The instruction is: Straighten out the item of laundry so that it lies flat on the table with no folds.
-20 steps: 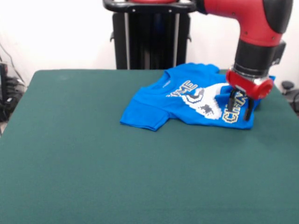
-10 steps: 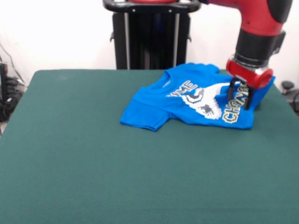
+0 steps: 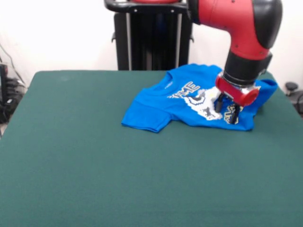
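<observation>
Two dark fingers (image 3: 219,104) of the gripper (image 3: 227,109) stand apart, unclenched, tips down on the printed front of the blue T-shirt (image 3: 177,101). Above them sit a red collar and the red-and-black arm (image 3: 241,33). The shirt lies rumpled (one sleeve flat toward the table's middle) on the far right part of the dark green table (image 3: 118,175). A black pedestal (image 3: 151,38) and white wall stand behind.

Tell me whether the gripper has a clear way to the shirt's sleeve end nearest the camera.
Probably yes: the gripper hangs over the T-shirt, and only bare table borders that sleeve end, with nothing in between.
</observation>
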